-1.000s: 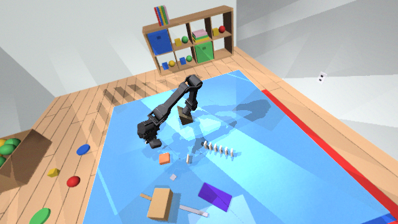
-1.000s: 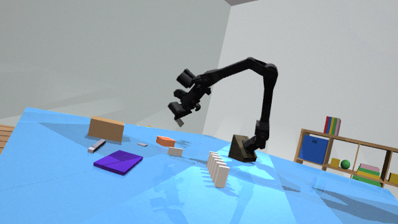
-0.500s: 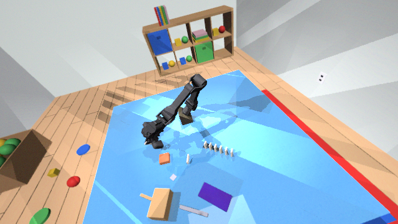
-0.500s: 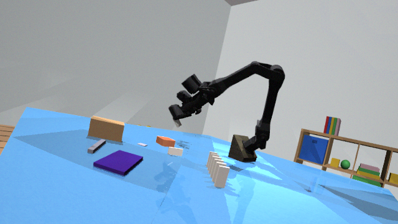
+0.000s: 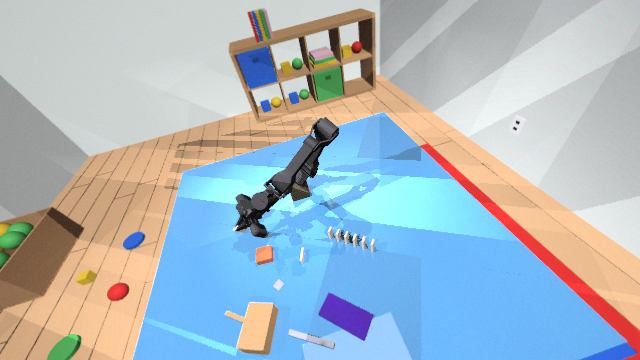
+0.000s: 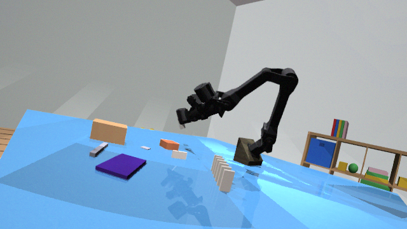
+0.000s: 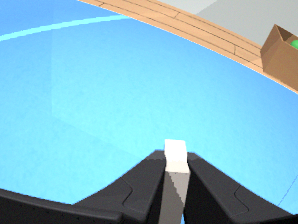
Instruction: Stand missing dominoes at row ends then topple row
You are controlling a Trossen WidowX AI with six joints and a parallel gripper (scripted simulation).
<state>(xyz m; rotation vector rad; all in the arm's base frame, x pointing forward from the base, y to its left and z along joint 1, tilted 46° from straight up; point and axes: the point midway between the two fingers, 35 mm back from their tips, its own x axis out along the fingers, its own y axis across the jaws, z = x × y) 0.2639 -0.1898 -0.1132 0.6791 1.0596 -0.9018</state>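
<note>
The gripper [image 7: 176,183] gripped a domino [image 7: 174,163] above the mat [image 5: 450,280]; next, I judged, it needed standing beside the row [image 5: 351,239].

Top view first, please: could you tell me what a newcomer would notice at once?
The black arm bends low over the blue mat, its gripper shut on a pale domino. Right of it stands a short row of white dominoes, with one lone domino apart near an orange block.
</note>
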